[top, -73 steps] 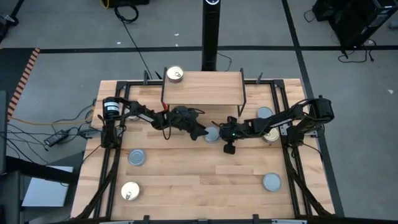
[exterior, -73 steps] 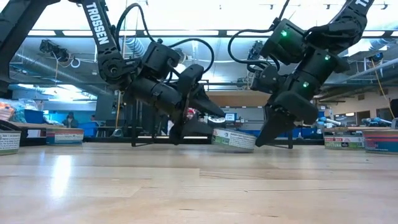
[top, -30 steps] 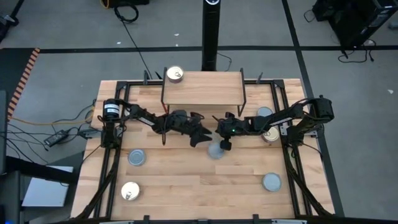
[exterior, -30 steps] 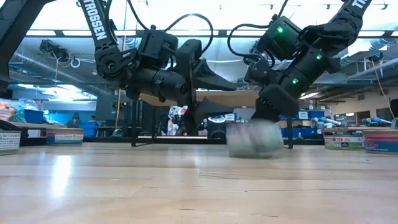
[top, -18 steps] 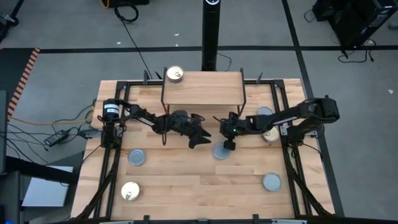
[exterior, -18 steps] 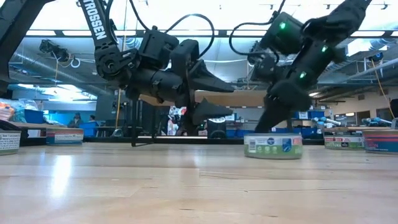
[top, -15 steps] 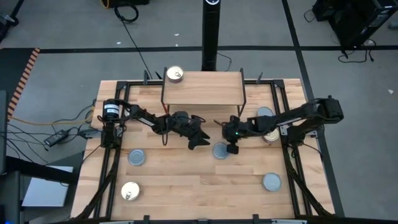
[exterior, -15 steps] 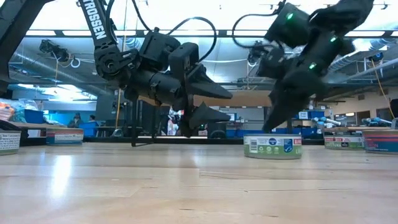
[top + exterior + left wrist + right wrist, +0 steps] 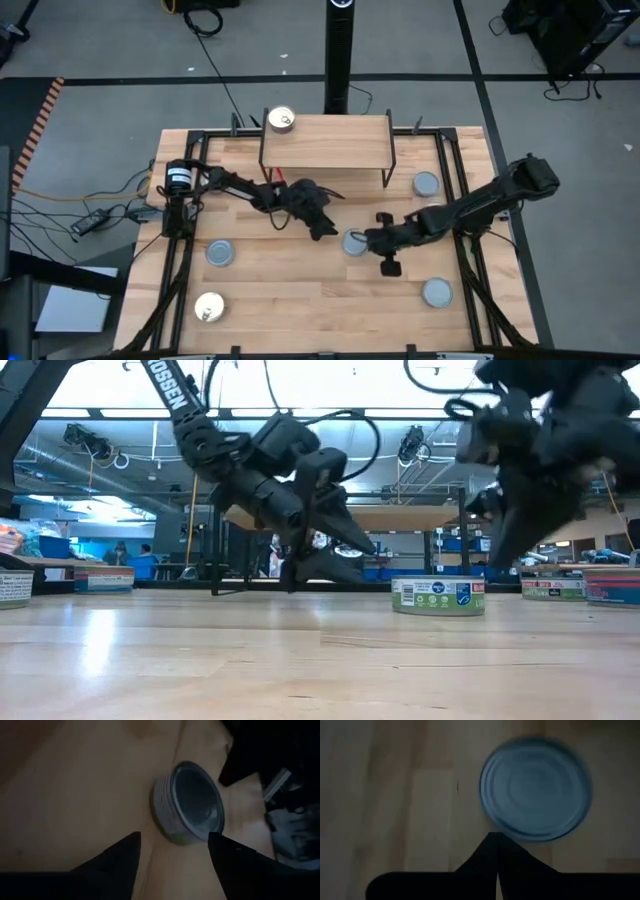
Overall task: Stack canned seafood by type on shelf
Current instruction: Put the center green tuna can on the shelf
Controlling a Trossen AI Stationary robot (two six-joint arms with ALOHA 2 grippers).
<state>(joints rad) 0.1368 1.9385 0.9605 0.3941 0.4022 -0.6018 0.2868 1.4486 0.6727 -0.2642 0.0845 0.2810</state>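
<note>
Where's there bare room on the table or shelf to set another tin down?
Most of the shelf top is bare; only a gold-lid tin sits at its far left corner. The front middle of the table is free. It is crowded mid-table, where both grippers flank a blue-grey tin.

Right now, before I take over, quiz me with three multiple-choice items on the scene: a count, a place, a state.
1. How many tins stand on the shelf? A none, B one, C four.
2. Where is the centre blue-grey tin? A on the shelf, B on the tabletop between both grippers, C held aloft.
3. The right gripper is: A shut and empty, B shut on a tin, C wide open.

Key: B, one gold-lidded tin at the shelf's corner; B, it sits flat between the open left gripper and the right gripper; A, its fingers meet short of the tin.
</note>
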